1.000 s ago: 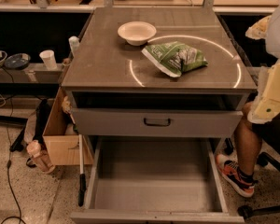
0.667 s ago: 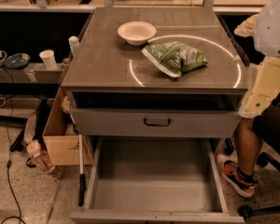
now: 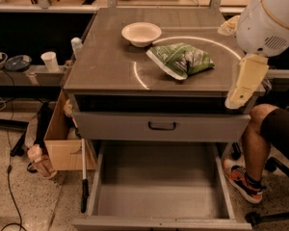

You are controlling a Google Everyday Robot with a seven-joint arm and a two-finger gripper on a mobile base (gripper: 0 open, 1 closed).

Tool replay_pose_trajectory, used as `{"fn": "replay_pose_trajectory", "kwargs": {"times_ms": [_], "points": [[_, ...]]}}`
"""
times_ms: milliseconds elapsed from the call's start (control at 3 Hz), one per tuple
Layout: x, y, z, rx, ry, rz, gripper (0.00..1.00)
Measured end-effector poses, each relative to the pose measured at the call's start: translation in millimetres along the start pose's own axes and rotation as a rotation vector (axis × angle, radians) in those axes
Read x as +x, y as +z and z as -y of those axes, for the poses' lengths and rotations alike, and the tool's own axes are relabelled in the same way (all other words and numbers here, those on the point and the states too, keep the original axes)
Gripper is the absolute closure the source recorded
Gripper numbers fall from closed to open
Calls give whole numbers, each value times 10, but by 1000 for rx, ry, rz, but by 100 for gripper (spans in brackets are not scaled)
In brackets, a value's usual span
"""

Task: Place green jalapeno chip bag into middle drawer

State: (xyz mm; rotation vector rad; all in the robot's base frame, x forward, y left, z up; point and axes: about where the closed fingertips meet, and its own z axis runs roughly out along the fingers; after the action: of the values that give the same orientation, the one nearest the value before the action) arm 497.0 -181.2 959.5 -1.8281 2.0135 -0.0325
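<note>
The green jalapeno chip bag (image 3: pixel 180 59) lies flat on the grey cabinet top (image 3: pixel 106 61), right of centre, just in front of the cream bowl (image 3: pixel 141 32). The middle drawer (image 3: pixel 159 184) is pulled open below, its grey floor bare. My arm comes in from the right: a white round joint at the upper right, with the cream gripper (image 3: pixel 245 83) hanging down from it over the cabinet's right front corner. The gripper is to the right of the bag, apart from it, and holds nothing that I can see.
A closed drawer front with a black handle (image 3: pixel 162 125) sits above the open drawer. A person's leg (image 3: pixel 257 134) and orange shoe (image 3: pixel 241 179) are close to the drawer's right side. A cardboard box (image 3: pixel 62 138) stands at the left, a paper cup (image 3: pixel 49 60) behind it.
My arm has swung left and further into view, bringing the gripper from beside the cabinet to its right front corner. The bag, bowl and drawer have not moved.
</note>
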Motion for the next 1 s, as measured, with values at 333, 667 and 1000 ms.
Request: {"fn": "replay_pose_trajectory", "kwargs": {"times_ms": [333,667,1000], "points": [[-36,252,199,-14,-32,16,0],[-34,262,204,-10,-30,17,0],[-21,324,233,11,-22,24,0]]}}
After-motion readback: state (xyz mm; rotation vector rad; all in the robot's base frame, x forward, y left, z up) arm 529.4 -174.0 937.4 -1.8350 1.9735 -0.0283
